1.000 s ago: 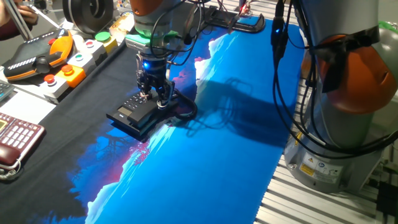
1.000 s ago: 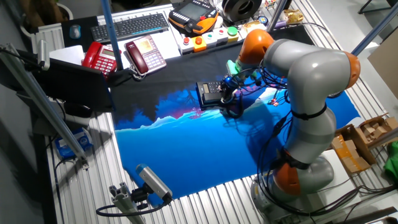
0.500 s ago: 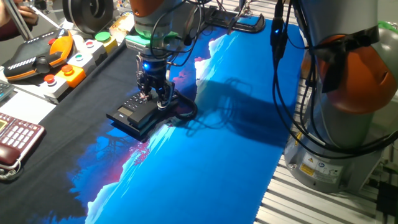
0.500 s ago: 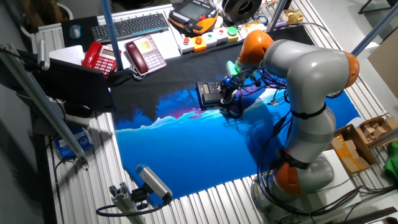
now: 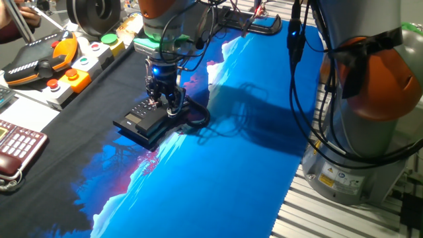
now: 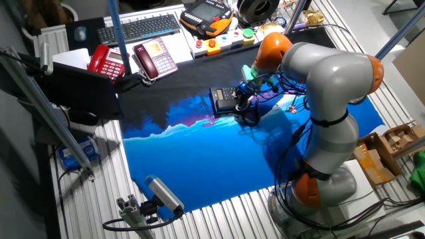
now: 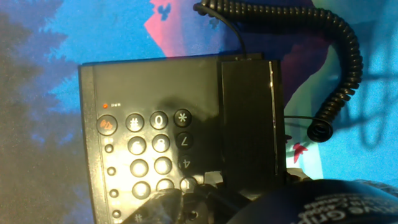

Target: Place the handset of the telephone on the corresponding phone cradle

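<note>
- The handset [image 7: 249,124] lies along the right side of the phone [image 7: 155,137] in the hand view, in or right over the cradle [image 7: 278,124], its long axis parallel to the keypad's edge.
- I cannot tell whether it is fully seated or a little above the channel; it looks aligned, with no skew to the base.
- Its coiled cord [image 7: 339,56] loops off past the top right corner of the base onto the blue cloth [image 5: 225,165].
- The gripper [image 5: 164,100] stands directly over the handset's middle, fingers pointing down. From the fixed views it seems clenched on the handset, but the fingertips are hidden in dark clutter, so I cannot tell for sure.
- Judgement: the coming move is a straight release and lift, since the handset sits right beneath the gripper, not off to a side.
- A dark red phone [image 5: 16,149] sits well apart, at the table's edge.
</note>
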`<state>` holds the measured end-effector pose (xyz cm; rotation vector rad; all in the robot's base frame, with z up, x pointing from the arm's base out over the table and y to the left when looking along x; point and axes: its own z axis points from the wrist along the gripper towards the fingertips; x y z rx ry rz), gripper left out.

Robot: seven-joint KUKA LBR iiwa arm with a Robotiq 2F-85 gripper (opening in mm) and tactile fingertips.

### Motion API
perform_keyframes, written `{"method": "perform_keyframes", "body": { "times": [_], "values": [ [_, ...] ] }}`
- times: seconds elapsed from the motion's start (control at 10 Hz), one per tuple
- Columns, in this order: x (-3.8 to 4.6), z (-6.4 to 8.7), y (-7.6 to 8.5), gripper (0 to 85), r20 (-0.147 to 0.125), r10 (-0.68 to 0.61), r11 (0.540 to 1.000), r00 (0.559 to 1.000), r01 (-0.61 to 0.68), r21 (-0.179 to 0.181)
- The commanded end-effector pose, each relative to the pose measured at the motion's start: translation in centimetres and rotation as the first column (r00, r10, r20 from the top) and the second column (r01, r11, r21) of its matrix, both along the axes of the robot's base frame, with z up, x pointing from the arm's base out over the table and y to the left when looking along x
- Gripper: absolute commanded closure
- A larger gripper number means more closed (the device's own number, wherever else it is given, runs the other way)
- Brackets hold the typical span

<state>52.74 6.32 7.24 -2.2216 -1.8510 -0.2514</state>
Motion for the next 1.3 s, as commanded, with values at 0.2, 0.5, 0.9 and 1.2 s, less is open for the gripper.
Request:
{"method": "perform_keyframes", "body": {
  "times": [0.2,0.5,0.9,1.2],
  "values": [
    [-0.05,-0.12,0.08,79.3,0.02,-0.003,1.0,1.0,0.003,0.009],
    [-0.02,-0.29,0.15,43.0,0.028,-0.009,1.0,1.0,0.009,0.013],
    [0.03,-0.4,0.15,30.0,0.026,-0.005,1.0,1.0,0.005,0.013],
    [0.06,-0.3,0.13,29.3,0.034,0.001,1.0,0.999,-0.001,0.008]
  ]
}}
